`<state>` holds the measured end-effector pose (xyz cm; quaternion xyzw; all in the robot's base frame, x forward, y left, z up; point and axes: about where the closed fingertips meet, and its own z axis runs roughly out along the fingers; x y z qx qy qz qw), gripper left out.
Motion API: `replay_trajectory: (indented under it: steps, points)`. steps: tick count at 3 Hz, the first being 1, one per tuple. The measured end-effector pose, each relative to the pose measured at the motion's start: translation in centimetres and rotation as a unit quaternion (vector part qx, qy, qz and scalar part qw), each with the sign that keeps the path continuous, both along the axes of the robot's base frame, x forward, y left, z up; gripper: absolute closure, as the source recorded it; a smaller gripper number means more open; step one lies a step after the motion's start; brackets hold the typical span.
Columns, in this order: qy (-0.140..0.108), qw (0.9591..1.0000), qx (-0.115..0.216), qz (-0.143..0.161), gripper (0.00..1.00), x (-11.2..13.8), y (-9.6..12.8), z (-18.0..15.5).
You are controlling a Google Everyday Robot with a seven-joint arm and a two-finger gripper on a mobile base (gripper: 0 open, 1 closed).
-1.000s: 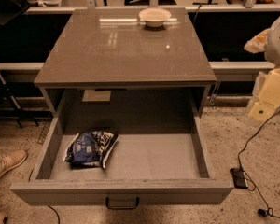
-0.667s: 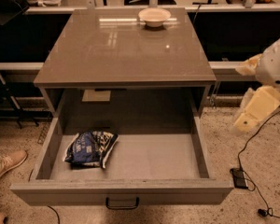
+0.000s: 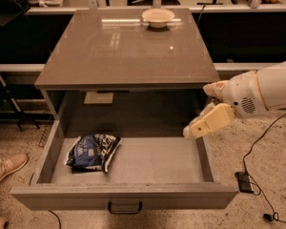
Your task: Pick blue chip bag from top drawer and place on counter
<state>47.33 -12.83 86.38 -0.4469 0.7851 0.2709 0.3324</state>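
The top drawer (image 3: 124, 194) is pulled wide open, with its dark handle (image 3: 125, 207) at the front centre. The blue chip bag (image 3: 92, 151) lies crumpled on the drawer floor at the left. The counter (image 3: 128, 46) is the glossy grey-brown top above it. My gripper (image 3: 198, 109) comes in from the right on a white arm. It hangs over the drawer's right wall, just below the counter's right front corner. Its cream fingers (image 3: 210, 121) are spread apart and hold nothing. It is well to the right of the bag.
A white bowl (image 3: 158, 17) stands at the back of the counter. A pale sheet (image 3: 98, 98) lies at the drawer's back. A person's shoe (image 3: 7, 166) is on the floor at left. A black adapter (image 3: 245, 182) and cables lie on the floor at right.
My arm has swung in from the far right towards the drawer, and the gripper now reaches over the drawer's right wall. The bag and the bowl have not moved.
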Motion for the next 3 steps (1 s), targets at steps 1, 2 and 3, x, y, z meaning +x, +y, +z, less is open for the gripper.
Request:
replay_trajectory:
  steps: [1,2,3]
  points:
    - [0.0,1.0,0.0,0.0,0.0,0.0,0.0,0.0]
    - [0.007,0.9993,0.033,0.016,0.0,0.4,2.3,-2.2]
    - [0.015,0.9988,0.037,0.027,0.0,0.8,4.8,-5.0]
